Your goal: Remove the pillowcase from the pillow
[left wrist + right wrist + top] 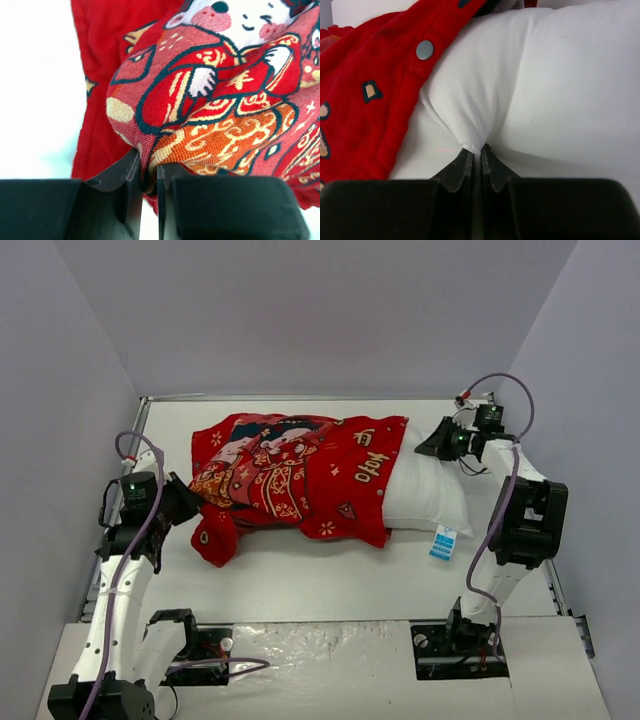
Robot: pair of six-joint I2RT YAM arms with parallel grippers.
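The red printed pillowcase [300, 475] lies bunched across the middle of the table, covering the left part of the white pillow [430, 495]. The pillow's right end sticks out bare, with a small blue-and-white tag [444, 543] at its near edge. My left gripper [190, 502] is shut on a fold of the pillowcase [200, 100] at its left end; the left wrist view shows my gripper [148, 172] pinching the cloth. My right gripper [428, 448] is shut on a corner of the pillow [545, 90]; in the right wrist view my gripper [476, 152] pinches white fabric beside the case's snap button [424, 49].
The white table [330, 575] is walled by grey panels on three sides. A raised rim [300, 397] runs along its far edge. The arm bases [460, 645] sit at the near edge.
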